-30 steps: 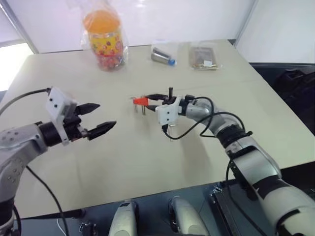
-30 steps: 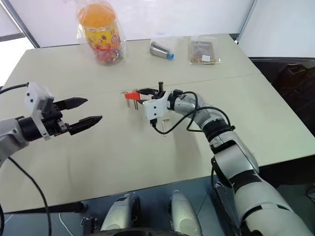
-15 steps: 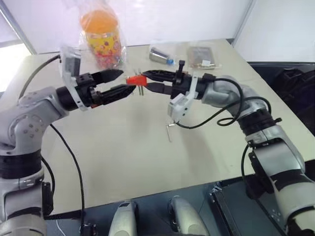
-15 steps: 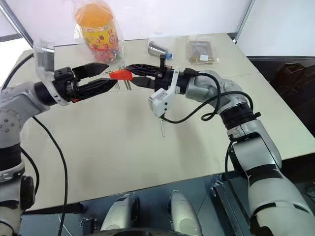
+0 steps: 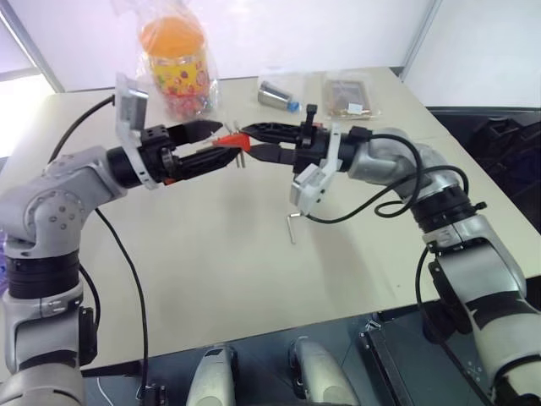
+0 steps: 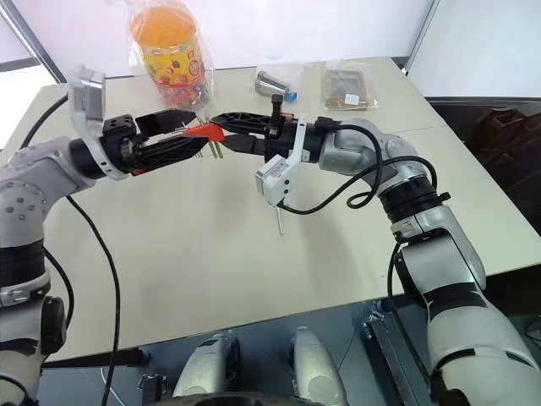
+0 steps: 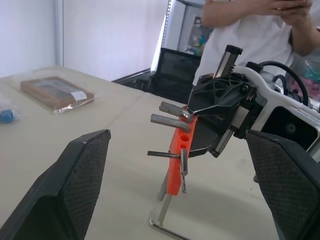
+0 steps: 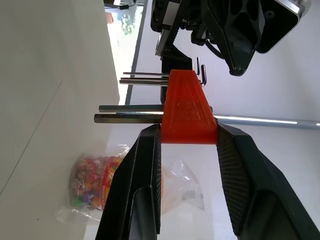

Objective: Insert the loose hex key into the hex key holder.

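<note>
Between right gripper (image 8: 186, 150) fingers, hex key holder (image 8: 187, 112); left gripper (image 5: 203, 145) spread wide around it

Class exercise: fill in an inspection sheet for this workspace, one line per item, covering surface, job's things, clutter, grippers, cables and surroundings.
Surface: beige table, mostly bare.
Job's things: hex key holder held above the table; loose hex key lying on the table.
Clutter: bagged candy jar, metal cylinder, flat brown packet at the far edge.
Grippers: right gripper shut on the holder; left gripper open beside it.
Cables: black cable along the right arm.
Surroundings: a person standing beyond the table.
</note>
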`<move>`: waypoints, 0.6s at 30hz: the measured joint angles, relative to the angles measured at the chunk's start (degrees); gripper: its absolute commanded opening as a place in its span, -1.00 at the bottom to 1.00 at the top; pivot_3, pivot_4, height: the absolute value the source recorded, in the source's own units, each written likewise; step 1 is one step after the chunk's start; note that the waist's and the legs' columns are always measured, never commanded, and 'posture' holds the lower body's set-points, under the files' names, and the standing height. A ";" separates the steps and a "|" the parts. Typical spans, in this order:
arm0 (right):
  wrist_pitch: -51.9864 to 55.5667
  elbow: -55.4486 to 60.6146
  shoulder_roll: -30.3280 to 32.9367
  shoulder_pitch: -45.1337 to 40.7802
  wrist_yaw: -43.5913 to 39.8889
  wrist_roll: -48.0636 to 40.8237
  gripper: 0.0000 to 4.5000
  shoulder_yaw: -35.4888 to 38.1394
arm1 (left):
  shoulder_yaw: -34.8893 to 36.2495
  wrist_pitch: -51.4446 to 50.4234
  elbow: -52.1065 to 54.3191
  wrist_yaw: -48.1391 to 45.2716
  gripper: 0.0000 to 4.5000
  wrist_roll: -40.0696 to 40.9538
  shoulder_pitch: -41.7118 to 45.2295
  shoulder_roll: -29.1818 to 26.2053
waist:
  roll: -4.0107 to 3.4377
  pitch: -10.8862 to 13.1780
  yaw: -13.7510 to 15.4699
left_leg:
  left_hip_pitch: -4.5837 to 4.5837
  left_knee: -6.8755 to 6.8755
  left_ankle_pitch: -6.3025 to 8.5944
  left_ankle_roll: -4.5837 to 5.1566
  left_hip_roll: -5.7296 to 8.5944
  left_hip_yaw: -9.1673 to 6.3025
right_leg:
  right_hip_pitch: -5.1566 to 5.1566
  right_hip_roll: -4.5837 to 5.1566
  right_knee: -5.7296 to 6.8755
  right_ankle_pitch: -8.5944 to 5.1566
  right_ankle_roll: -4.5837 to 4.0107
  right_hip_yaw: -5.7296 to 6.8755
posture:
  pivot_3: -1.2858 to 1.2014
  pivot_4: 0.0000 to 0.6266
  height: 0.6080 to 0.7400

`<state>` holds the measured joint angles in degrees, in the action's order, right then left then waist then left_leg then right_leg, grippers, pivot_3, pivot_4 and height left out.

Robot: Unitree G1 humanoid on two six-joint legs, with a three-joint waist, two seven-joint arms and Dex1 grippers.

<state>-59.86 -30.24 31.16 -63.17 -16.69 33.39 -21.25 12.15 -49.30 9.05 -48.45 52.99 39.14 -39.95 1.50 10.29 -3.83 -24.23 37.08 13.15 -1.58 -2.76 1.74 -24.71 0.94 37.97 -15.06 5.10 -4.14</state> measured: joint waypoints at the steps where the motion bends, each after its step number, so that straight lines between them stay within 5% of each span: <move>1: 0.05 0.12 0.00 0.00 0.00 0.00 -0.55 0.00 | -0.02 0.00 0.00 0.01 1.00 0.00 0.00 0.14 | 0.00 0.00 0.00 | 0.00 0.00 0.00 0.00 0.00 0.00 | 0.00 0.00 0.00 0.00 0.00 0.00 | 0.03 -0.52 1.00; 12: 1.35 1.67 0.00 -0.02 -0.71 -0.62 -0.55 0.00 | -0.15 0.16 0.00 0.05 1.00 -0.51 0.00 0.93 | 0.00 0.00 0.02 | 0.00 0.00 0.00 0.00 0.00 0.00 | 0.00 0.00 0.00 0.00 0.00 0.00 | 0.03 -0.52 1.00; 15: 1.84 2.40 0.00 -0.02 -1.20 -1.07 -0.55 0.00 | -0.21 0.25 -0.01 0.00 0.61 -1.26 0.00 1.19 | 0.00 0.00 0.03 | 0.00 0.00 0.00 0.00 0.00 0.00 | 0.00 0.00 0.00 0.00 0.00 0.00 | 0.03 -0.52 1.00; 18: 2.09 3.12 0.00 -0.02 -1.81 -1.43 -0.55 0.00 | -0.29 0.25 -0.02 -0.01 -0.08 -1.47 0.00 1.77 | 0.00 0.00 0.04 | 0.00 0.00 0.00 0.00 0.00 0.00 | 0.00 0.00 0.00 0.00 0.00 0.00 | 0.03 -0.52 1.00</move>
<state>-57.77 -27.13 31.17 -63.18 -18.50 31.96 -21.25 11.86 -49.05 9.02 -48.46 51.52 39.15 -38.18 1.50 10.29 -3.80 -24.23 37.08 13.15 -1.58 -2.76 1.74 -24.71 0.94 37.97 -15.06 5.10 -4.14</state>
